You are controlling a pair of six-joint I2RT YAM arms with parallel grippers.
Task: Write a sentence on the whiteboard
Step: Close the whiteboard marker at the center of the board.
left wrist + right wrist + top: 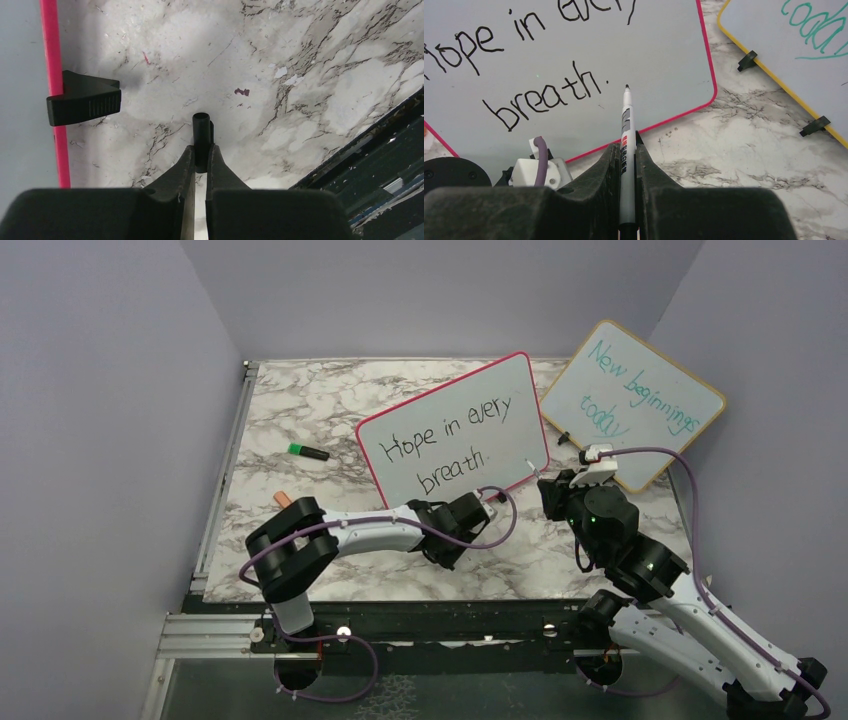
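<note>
Nearest, the left gripper (201,150) is clamped on a small black cap (201,127) above the marble table (300,400). The right gripper (626,147) grips a marker (626,112), its tip pointing at the whiteboard (520,390). The whiteboard stands mid-table just beyond both grippers and bears the sentence (440,445) "Hope in every breath." A green pen (308,452) lies to its left, and a yellow-framed board (650,370) leans to its right, farther back.

Marble table (300,410) — whiteboard (452,430), yellow-framed board (632,405), green marker (308,452) on it.
</note>
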